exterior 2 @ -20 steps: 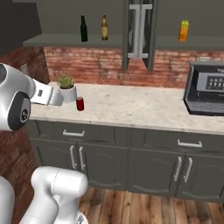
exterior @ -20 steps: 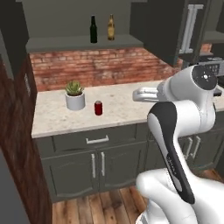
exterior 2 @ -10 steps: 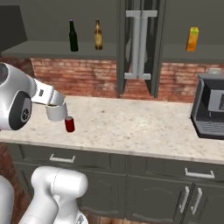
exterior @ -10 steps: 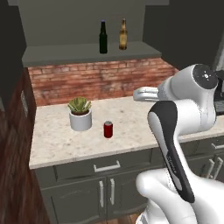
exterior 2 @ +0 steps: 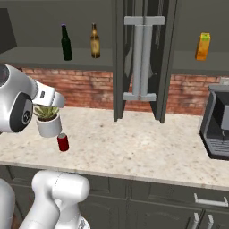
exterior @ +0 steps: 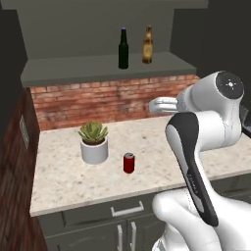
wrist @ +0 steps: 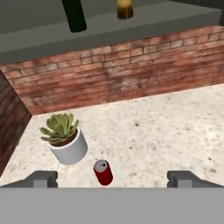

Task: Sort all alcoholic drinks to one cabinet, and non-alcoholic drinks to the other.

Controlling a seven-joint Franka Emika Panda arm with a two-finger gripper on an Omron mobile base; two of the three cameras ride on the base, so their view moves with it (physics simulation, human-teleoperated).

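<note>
Standing upright on the speckled stone counter [wrist: 175, 127] beside a white potted succulent [wrist: 64, 140], the small red soda can [wrist: 103, 172] lies just ahead of and below the released, wide-spread gripper [wrist: 113, 178], between its fingertips.

Open counter [exterior: 68, 181] lies right of the can [exterior: 129, 163]; the potted plant [exterior: 93, 143] crowds its left side.

The red soda can [exterior 2: 63, 142] stood upright on the speckled counter [exterior 2: 134, 147], just at five o'clock of the potted plant [exterior 2: 48, 120]. Green bottle [exterior 2: 66, 42] and amber bottle [exterior 2: 95, 41] shared the left shelf; the orange carton [exterior 2: 203, 46] stood at far right.
</note>
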